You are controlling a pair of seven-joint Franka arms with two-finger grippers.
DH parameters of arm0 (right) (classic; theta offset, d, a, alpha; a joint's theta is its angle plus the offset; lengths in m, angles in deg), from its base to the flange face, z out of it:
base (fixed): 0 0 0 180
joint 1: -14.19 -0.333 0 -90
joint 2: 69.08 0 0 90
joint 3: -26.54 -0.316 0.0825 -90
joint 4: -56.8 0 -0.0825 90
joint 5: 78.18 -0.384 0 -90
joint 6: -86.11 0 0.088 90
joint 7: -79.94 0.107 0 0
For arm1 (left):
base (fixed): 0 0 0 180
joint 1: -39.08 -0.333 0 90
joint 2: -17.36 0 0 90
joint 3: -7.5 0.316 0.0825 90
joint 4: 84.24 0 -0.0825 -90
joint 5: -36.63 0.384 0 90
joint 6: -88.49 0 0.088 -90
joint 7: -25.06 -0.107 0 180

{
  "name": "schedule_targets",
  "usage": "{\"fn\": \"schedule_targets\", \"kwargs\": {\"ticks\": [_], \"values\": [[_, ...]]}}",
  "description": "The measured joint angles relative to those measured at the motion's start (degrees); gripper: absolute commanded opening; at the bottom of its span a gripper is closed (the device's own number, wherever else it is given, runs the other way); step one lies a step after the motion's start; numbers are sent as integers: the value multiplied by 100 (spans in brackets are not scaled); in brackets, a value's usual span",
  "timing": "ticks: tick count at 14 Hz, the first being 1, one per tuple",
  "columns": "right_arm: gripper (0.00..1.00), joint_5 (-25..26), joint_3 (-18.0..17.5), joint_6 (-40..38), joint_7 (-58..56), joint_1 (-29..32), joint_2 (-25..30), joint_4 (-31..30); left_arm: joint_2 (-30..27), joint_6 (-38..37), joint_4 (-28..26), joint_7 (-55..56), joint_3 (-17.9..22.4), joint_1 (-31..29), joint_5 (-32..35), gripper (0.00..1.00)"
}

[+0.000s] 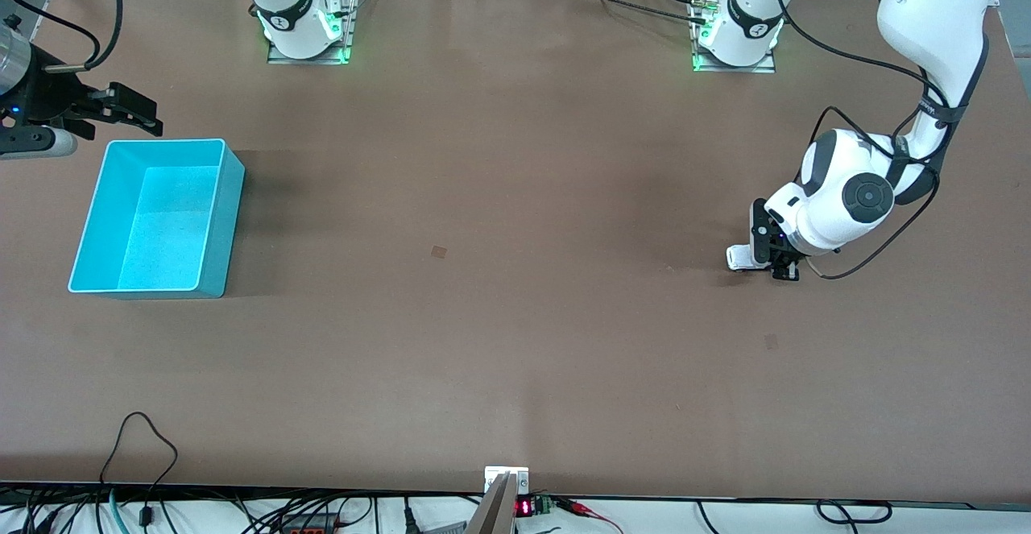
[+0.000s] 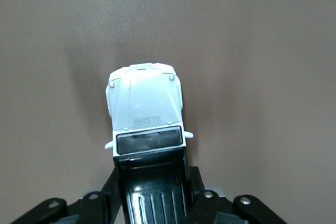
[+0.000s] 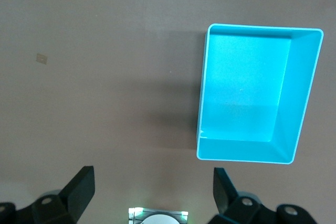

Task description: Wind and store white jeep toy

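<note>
The white jeep toy (image 2: 145, 109) sits low at the table (image 1: 515, 292) toward the left arm's end, and whether its wheels touch the surface cannot be told. The left gripper (image 1: 765, 264) is clamped on its rear half. In the left wrist view the 2 black fingers (image 2: 202, 203) press on either side of the ribbed black roof panel, leaving the white bonnet and windscreen sticking out ahead of the jaws. Holding the cabin rather than the nose keeps the wheels free, which suits a pull-back wind: judging by the task, the arm would drag the car along the surface to load its spring, so a grip low to the table makes sense. In the front view only a small white part of the toy shows beside the gripper, under the bent wrist of the left arm.

The turquoise bin (image 1: 211, 220) stands well apart from the toy, at the right arm's end of the table, empty and with its open mouth upward, ready to take the car. The right gripper (image 1: 129, 111) hangs in the air just off the bin's rim that lies farthest from the front camera, its fingers spread wide and holding nothing. The right arm is waiting. The storing step is not yet done.
</note>
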Motion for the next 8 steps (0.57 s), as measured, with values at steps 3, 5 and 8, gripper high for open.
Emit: {"fn": "schedule_targets", "kwargs": {"ticks": [3,5,8], "values": [[100,-1,-18,0,0,-57,-2,0,28,-78,55,0,-2,10,13,24],[100,-1,-18,0,0,-57,-2,0,36,-96,68,0,-3,10,13,24],[100,-1,-18,0,0,-57,-3,0,49,-125,91,0,-4,8,13,23]]}}
